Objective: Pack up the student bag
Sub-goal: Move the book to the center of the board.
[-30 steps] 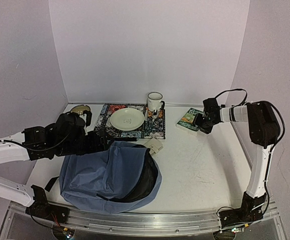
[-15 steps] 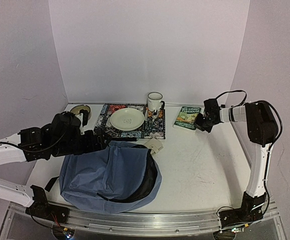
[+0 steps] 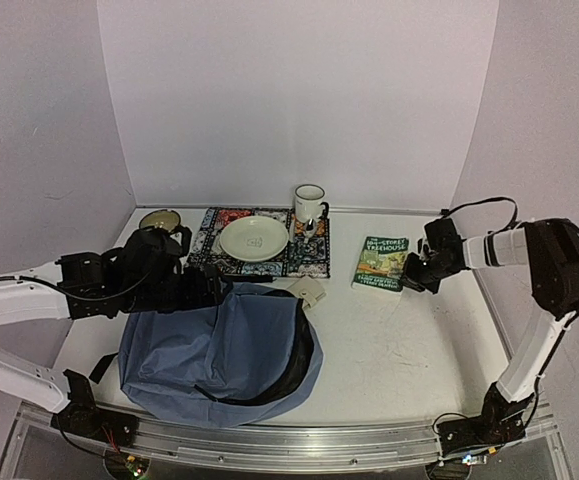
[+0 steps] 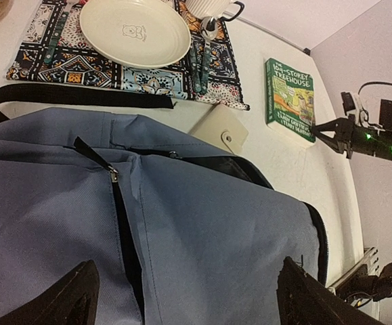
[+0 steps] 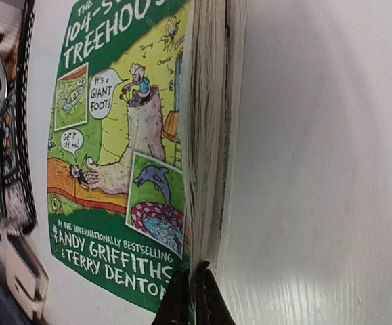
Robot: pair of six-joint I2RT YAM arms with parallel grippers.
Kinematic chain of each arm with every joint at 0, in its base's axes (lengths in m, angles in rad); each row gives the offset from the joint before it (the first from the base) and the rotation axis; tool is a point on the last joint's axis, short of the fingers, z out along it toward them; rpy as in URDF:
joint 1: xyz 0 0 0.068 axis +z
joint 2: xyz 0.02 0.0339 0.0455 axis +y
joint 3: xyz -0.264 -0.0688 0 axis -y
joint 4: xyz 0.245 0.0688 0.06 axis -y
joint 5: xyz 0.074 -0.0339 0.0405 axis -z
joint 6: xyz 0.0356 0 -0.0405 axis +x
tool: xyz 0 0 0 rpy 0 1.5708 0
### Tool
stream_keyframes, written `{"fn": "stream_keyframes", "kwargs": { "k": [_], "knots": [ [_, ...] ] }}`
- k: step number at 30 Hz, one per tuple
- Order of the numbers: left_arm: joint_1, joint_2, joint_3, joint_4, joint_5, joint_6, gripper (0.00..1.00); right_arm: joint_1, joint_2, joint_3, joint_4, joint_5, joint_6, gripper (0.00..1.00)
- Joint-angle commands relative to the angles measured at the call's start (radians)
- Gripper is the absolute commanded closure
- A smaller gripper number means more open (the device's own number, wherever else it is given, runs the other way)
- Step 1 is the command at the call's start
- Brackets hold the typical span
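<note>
The bag [image 3: 219, 350] lies flat on the near-left part of the table, just in front of the placemat. Its main opening gapes along the right side and shows black lining. The left gripper [image 4: 190, 301] hangs over the bag's far edge with its jaws spread wide. They hold nothing, and only blue fabric and the front zipper lie below them.

The placemat [image 3: 314, 262] sits at the back, and the book [image 3: 381, 262] lies flat, cover up, well to its right. The right gripper [image 5: 189, 298] is pressed together, its tips touching the book's near right corner by the page edge. Whether a cover is nipped between them I cannot tell.

A plate [image 3: 254, 238] rests on the mat, a mug [image 3: 309, 203] stands at the mat's back edge, and a bowl [image 3: 159, 218] sits off its left end. A beige tag [image 3: 309, 292] lies between mat and bag.

The table [image 3: 409, 340] is white and scuffed. Plain pale walls [image 3: 299, 100] close it in on three sides.
</note>
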Motion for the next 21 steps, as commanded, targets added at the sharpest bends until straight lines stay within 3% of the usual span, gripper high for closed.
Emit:
{"fn": "stream_keyframes", "kwargs": {
  "k": [1, 8, 15, 21],
  "knots": [
    [0.006, 0.064, 0.100, 0.054, 0.042, 0.031, 0.08, 0.031, -0.142, -0.159, -0.122, -0.062, -0.052, 1.00],
    [0.004, 0.232, 0.233, 0.071, 0.127, 0.071, 0.10, 0.171, -0.416, -0.338, -0.256, -0.042, -0.022, 1.00],
    [-0.034, 0.357, 0.357, 0.089, 0.175, 0.101, 0.12, 0.333, -0.546, -0.412, -0.403, -0.015, 0.039, 1.00],
    [-0.108, 0.465, 0.475, 0.091, 0.181, 0.116, 0.13, 0.395, -0.671, -0.462, -0.433, -0.036, 0.097, 1.00]
  ]
}}
